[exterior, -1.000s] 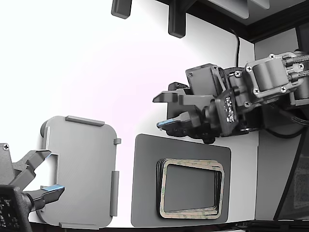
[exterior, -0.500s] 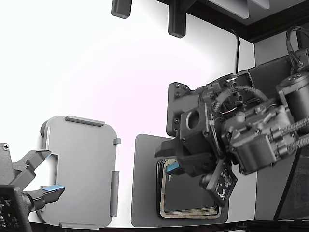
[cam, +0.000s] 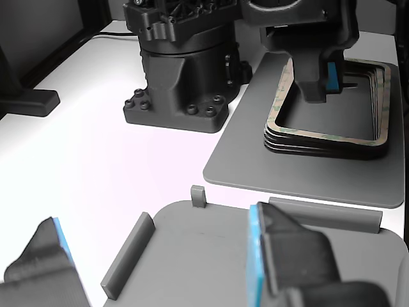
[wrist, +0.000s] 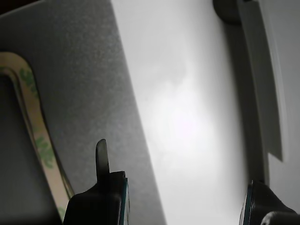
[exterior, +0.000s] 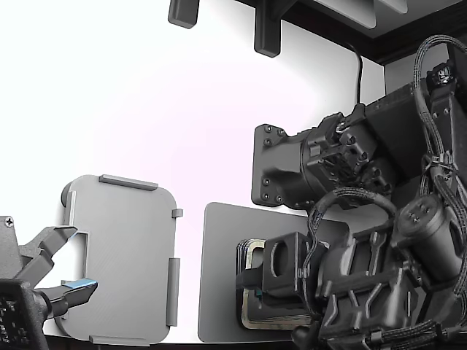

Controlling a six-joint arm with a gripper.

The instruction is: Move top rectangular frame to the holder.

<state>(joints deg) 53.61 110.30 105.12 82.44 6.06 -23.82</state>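
Note:
The top rectangular frame [exterior: 253,255], tan with green mottling, lies on a black-edged stack of like frames on a dark grey mat [exterior: 217,292]. In the exterior view my arm covers most of the stack. My gripper [exterior: 252,278] is low at the stack's edge that faces the holder, and it is open. The wrist view shows a strip of the frame [wrist: 38,140], with one finger [wrist: 108,185] over the mat just outside it and the other finger [wrist: 262,206] far apart. The other view has the frame [cam: 319,132] under the gripper [cam: 319,83]. The light grey holder [exterior: 124,255] is empty.
A second arm's open gripper [exterior: 69,262] hovers at the holder's near corner on the exterior view's left, its blue-padded fingers [cam: 275,262] filling the other view's foreground. A black robot base [cam: 182,70] stands beside the mat [cam: 255,166]. White table lies between mat and holder [cam: 204,243].
My arm has swung down from above the mat's far edge onto the stack, and now hides most of it. The second arm and the holder have not moved.

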